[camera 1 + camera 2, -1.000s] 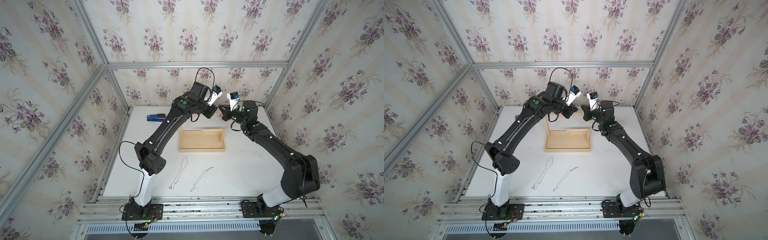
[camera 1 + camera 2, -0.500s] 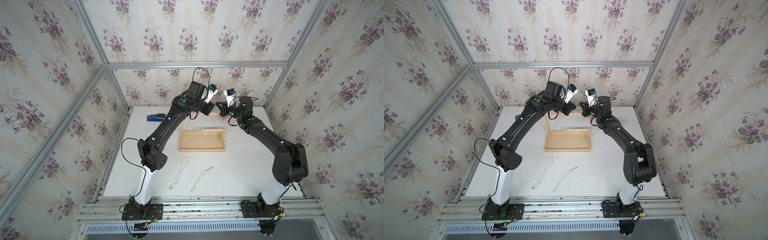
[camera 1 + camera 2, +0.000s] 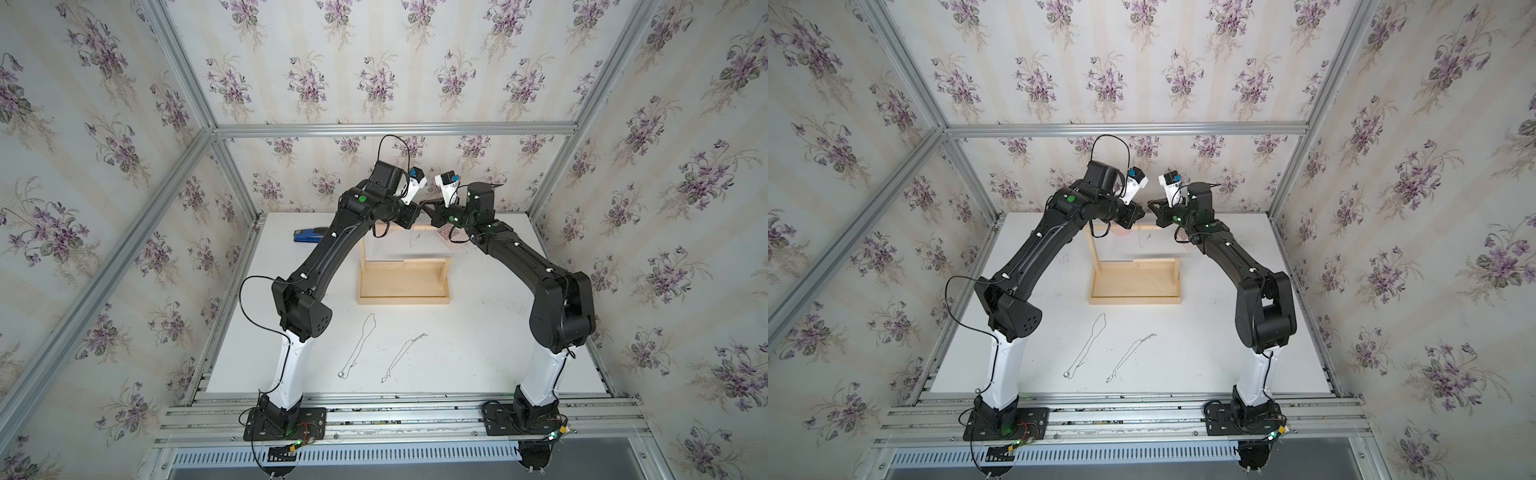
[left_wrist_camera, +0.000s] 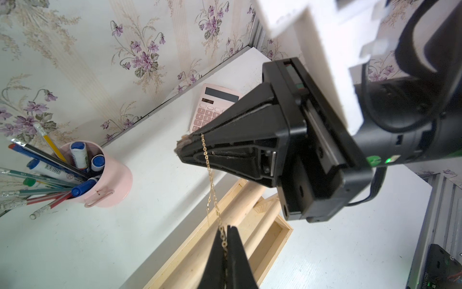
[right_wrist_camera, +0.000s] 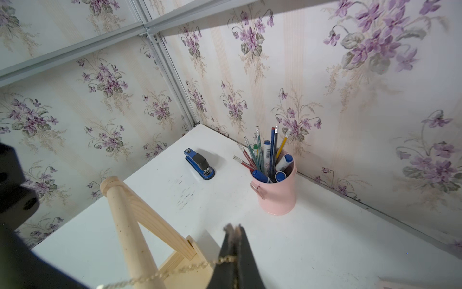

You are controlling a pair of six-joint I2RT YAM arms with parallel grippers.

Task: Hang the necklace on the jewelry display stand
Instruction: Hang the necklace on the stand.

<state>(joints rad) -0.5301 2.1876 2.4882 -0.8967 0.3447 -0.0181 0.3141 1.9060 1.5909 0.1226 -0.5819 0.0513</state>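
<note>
Necklace [image 4: 212, 180] isn't on the table [image 3: 478, 353]. Front to back:

- **Nearest the bases:** spare chain [image 3: 359, 345] and second chain [image 3: 401, 357] lie flat, apart, neither held.
- **Behind them:** jewelry display stand [image 3: 403, 300], tray toward the bases, crossbar [image 5: 125, 225] on top.
- **At that bar:** both arms meet. Left gripper [image 4: 227, 229] and right gripper [image 4: 183, 145] are each pinched fully closed on the gold chain. Their tips are near each other, with a short span strung between them.
- **Why two grips, my read:** it keeps the loop spread so it can drop over the bar instead of bunching.
- **Chain vs bar:** in the right wrist view the span crosses the crossbar. Touching or just above, can't tell.
- **Far back by the wall:** calculator [image 4: 212, 107], stapler [image 5: 200, 164], pen cup [image 5: 277, 192], all apart from the stand.
</note>
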